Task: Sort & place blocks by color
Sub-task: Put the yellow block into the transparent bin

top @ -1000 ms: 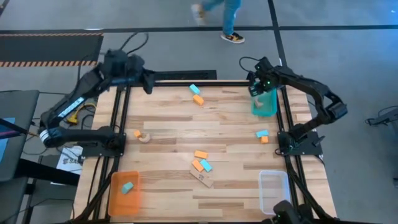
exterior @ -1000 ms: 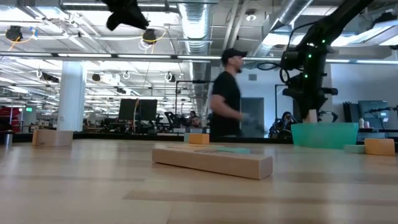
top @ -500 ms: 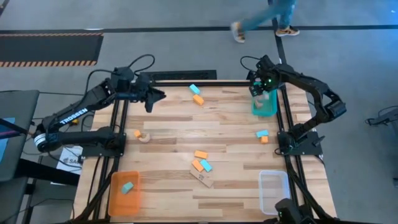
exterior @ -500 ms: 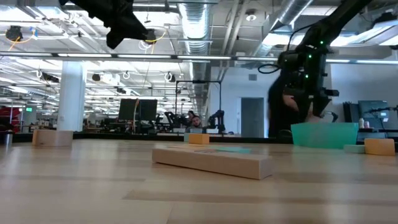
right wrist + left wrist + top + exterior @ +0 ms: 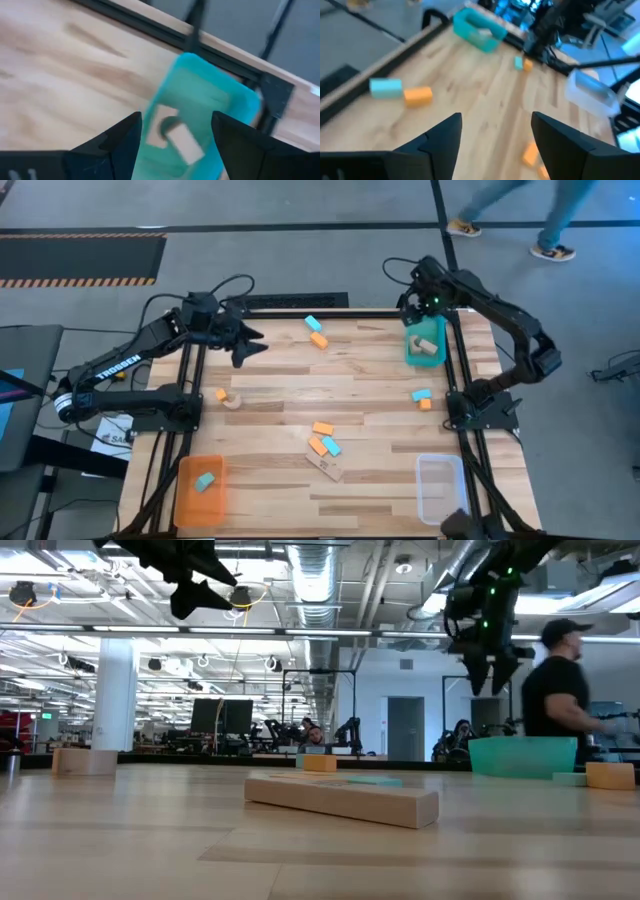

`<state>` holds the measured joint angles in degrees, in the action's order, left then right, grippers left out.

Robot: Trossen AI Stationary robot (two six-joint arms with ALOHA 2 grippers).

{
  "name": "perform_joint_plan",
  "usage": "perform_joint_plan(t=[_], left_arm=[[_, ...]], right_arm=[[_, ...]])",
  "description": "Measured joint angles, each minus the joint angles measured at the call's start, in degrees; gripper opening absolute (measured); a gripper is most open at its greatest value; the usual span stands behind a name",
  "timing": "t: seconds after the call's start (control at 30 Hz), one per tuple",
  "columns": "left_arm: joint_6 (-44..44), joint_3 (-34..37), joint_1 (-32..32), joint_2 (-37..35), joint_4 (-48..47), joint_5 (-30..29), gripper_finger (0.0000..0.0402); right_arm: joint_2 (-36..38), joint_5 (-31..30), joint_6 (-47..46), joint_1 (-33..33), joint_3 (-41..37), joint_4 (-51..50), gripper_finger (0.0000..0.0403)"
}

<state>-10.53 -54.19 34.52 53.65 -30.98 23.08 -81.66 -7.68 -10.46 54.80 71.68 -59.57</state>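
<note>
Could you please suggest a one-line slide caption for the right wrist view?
Right gripper, open, hovers above the teal tray, which holds tan wooden blocks.

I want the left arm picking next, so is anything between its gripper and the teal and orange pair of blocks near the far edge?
Nothing visible. The left gripper hangs open above bare table, and the teal block and orange block lie beyond it with only wood between.

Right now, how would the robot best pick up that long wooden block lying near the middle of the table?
Across its narrow width, at mid-length, coming straight down. The long wooden block lies flat, its short sides free, though an orange block sits near one end.
</note>
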Motion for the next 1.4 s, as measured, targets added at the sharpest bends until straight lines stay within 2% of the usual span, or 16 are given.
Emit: perform_joint_plan(t=[0.17,0.37,0.5,0.6,0.7,0.87,1.0,1.4], left_arm=[[2.0,0.0,-1.7,0.0,-6.5,-0.1,0.0225],[4.5,0.3,-5.7,0.7,-11.9,-5.0,0.0222],[4.7,3.6,-8.0,0.8,-8.8,-6.4,0.0222],[3.4,7.2,-9.5,0.9,-4.2,-6.5,0.0222],[2.2,10.3,-10.5,0.8,1.4,-6.3,0.0222],[-0.3,14.4,-11.5,0.9,9.0,-6.3,0.0222],[-1.2,15.1,-11.5,0.8,10.0,-5.5,0.0222],[-1.3,15.1,-11.5,0.8,10.0,-5.3,0.0222]], right_arm=[[5.6,3.4,-0.2,-7.3,0.0,0.0,0.0265],[10.9,5.4,0.0,-18.3,-0.2,-0.4,0.0265],[13.3,6.8,-1.4,-24.7,-3.4,-5.2,0.0265],[14.1,6.9,-7.4,-28.2,-8.1,-9.1,0.0265],[15.0,7.7,-13.2,-31.0,-13.7,-8.5,0.0265],[14.5,7.8,-28.6,-32.3,-21.5,-7.1,0.0265],[14.5,7.8,-37.4,-33.0,-25.9,-7.9,0.0265],[14.5,15.7,-42.3,-35.4,-34.6,-4.6,0.0265]])
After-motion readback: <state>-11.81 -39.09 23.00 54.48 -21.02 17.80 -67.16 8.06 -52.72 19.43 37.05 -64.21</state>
